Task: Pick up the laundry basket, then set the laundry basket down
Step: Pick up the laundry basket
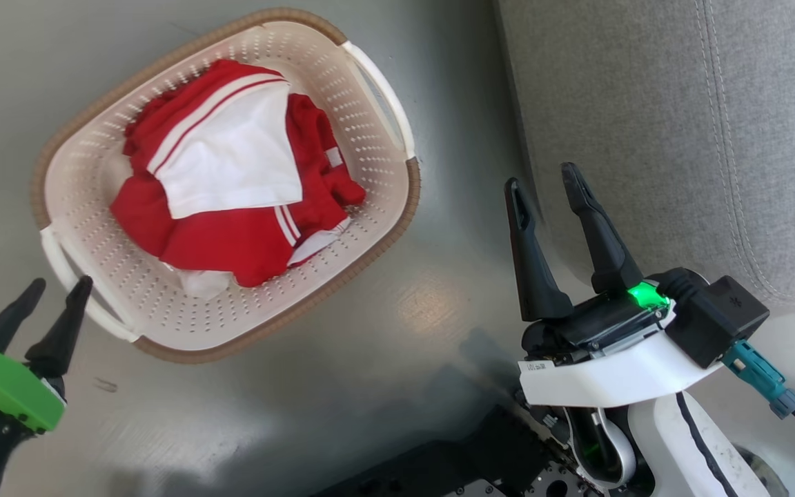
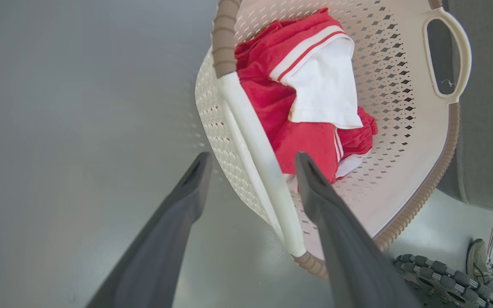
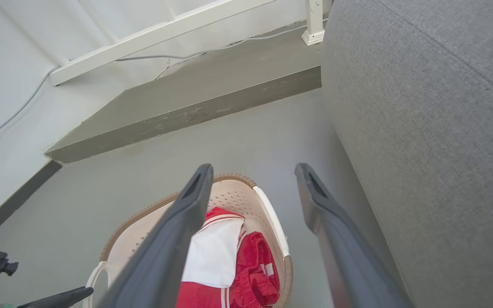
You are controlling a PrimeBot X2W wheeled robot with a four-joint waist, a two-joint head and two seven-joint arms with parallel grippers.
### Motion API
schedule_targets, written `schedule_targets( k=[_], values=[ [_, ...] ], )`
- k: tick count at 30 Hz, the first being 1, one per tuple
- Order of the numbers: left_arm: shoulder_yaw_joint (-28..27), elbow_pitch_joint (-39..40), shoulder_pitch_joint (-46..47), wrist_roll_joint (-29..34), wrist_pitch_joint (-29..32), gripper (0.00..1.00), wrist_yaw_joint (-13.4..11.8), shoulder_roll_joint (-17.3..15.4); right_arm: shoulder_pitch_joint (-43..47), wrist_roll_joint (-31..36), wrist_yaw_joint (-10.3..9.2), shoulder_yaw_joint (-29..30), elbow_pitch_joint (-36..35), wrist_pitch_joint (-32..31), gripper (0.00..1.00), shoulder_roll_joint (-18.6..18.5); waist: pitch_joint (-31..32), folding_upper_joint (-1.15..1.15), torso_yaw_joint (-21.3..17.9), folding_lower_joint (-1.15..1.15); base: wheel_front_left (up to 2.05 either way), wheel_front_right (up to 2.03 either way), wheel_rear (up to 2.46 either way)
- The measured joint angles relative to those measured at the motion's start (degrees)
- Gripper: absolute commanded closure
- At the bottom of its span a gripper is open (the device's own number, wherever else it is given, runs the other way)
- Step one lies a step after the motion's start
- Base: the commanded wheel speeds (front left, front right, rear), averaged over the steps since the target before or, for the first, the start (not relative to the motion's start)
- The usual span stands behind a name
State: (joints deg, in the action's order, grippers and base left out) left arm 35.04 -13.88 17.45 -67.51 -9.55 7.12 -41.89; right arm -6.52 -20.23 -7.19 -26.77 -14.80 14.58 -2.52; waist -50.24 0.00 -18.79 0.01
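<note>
Laundry basket (image 1: 87, 200) sits on the grey floor (image 1: 370, 359), upper left in the head view, long axis set at a slant. Contents: red clothes (image 1: 232, 241) with white stripes and a white panel, heaped mid-basket.

Left hand (image 1: 61, 283): spread wide, holding nothing. Its wrist view shows the two fingers on either side of the near white handle (image 2: 255, 141), one outside the basket wall and one over the inside. Cannot tell whether either finger touches the handle.

Right hand (image 1: 542, 177): fingers parted, empty, above bare floor between the basket and the grey sofa (image 1: 680, 103), apart from the far handle (image 1: 380, 90). The sofa's edge lies near the basket's right end.
</note>
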Motion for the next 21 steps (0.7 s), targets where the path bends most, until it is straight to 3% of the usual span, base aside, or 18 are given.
schedule_targets(
  k=[5, 21],
  values=[
    [0.59, -0.59, 0.96, -1.75, 1.74, 0.00, 0.00, -1.46, 0.05, -0.03, 0.00, -0.18, -0.75, 0.00, 0.00, 0.05, -1.14, 0.00, -1.19, 0.00, 0.00, 0.00, 0.00],
    [1.54, -3.36, 4.14, -8.03, 6.09, 0.00, 0.43, -1.88, 1.20, -0.45, 0.00, -1.34, -1.44, 0.00, 0.00, 0.20, -2.68, 0.00, -2.96, 0.00, 0.00, 0.00, 0.00]
  ],
)
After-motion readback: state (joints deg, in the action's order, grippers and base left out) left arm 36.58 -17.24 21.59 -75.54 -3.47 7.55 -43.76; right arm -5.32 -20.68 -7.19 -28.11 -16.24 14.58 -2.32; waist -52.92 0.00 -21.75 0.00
